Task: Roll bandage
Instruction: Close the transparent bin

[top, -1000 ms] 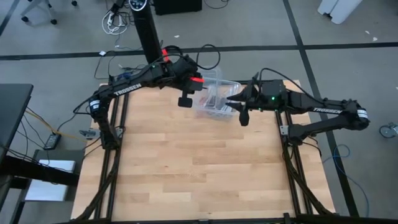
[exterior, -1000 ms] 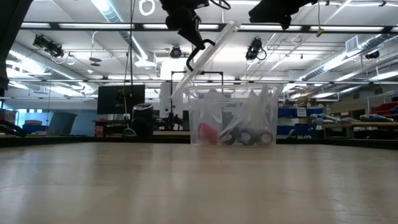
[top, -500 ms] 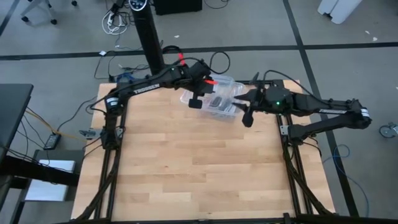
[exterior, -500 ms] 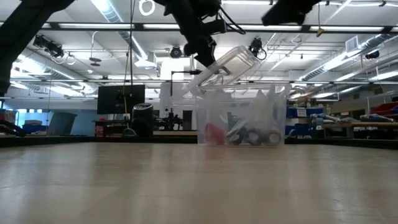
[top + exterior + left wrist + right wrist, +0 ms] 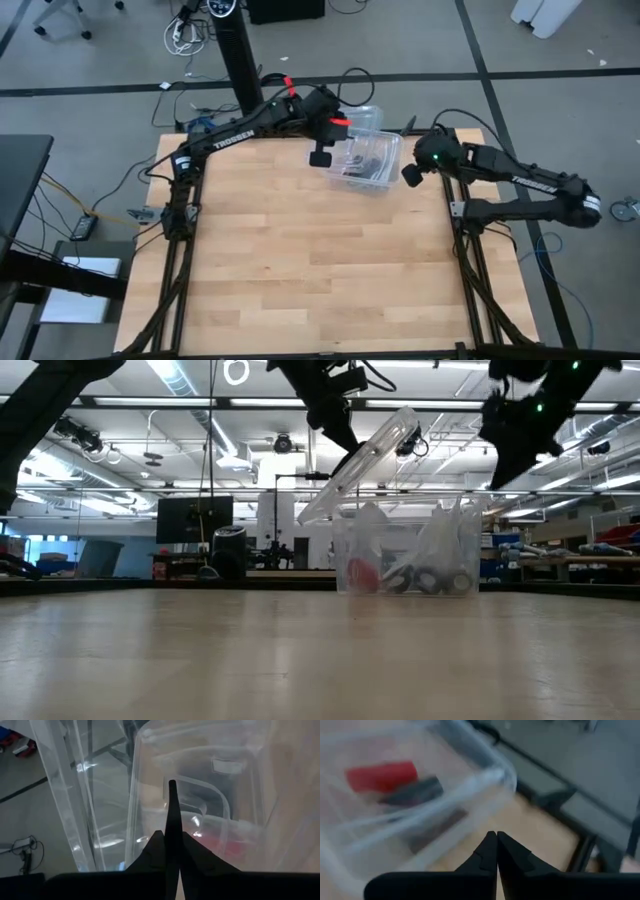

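Observation:
A clear plastic box (image 5: 368, 165) stands on the table's far right part. Inside it the red bandage (image 5: 362, 572) lies on the bottom, also seen through the wall in the right wrist view (image 5: 382, 775), beside dark rolls (image 5: 432, 580). My left gripper (image 5: 345, 440) is shut on the box's clear lid (image 5: 365, 465), above the box's far-left rim. My right gripper (image 5: 410, 175) is shut and hangs in the air just right of the box, touching nothing. My left gripper pinches the clear lid by its edge (image 5: 356, 457), about halfway along, between its two fingers. The fingers slant down from above and from the table's left. The lid hangs tilted, one end high (image 5: 405, 422), the other end low (image 5: 308, 515) at the height of the box's rim.
The bare wooden tabletop (image 5: 300, 260) spreads from the box toward the near edge. The box stands close to the table's far edge, right of the middle. The room behind shows in the low view.
The box has slid along the table toward its right edge. My left gripper has followed to the right with the lid, which now leans a little flatter. My right gripper has drawn back from the box's right rim toward the right edge, tipped downward, sunk and shut.

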Robot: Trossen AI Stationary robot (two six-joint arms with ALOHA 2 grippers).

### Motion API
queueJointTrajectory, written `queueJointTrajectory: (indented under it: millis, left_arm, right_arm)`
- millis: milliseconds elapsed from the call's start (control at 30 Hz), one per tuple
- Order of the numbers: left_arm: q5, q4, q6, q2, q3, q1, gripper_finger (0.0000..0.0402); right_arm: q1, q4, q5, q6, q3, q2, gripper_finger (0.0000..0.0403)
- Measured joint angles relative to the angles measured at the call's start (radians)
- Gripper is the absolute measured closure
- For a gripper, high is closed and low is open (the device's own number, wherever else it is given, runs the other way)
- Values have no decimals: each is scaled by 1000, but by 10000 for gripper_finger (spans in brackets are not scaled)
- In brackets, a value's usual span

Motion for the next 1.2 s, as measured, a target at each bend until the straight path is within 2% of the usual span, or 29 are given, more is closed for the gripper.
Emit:
queueJointTrajectory:
  millis: [100, 233, 367, 500, 633, 900, 1200]
  left_arm:
    - [-2, -2, 0, 0, 0, 0, 380]
    - [-3, -1, 0, 0, 0, 0, 380]
    - [-5, 0, 0, 11, 0, 2, 380]
    - [-12, -31, 0, 45, 0, 9, 380]
    - [-64, -47, 3, 87, 0, 7, 380]
    - [-35, 10, 20, 126, 1, 7, 380]
    - [1, 61, 18, 146, 0, 1, 380]
  right_arm:
    - [-67, 64, -119, -9, -76, 19, 400]
    - [-116, 285, -273, -37, -174, 56, 401]
    - [-124, 433, -355, -50, -211, 103, 401]
    - [-120, 491, -388, -67, -212, 130, 401]
    - [-120, 483, -391, -69, -212, 118, 402]
    - [-116, 478, -400, -75, -212, 63, 402]
    - [-117, 517, -449, -97, -212, 135, 403]
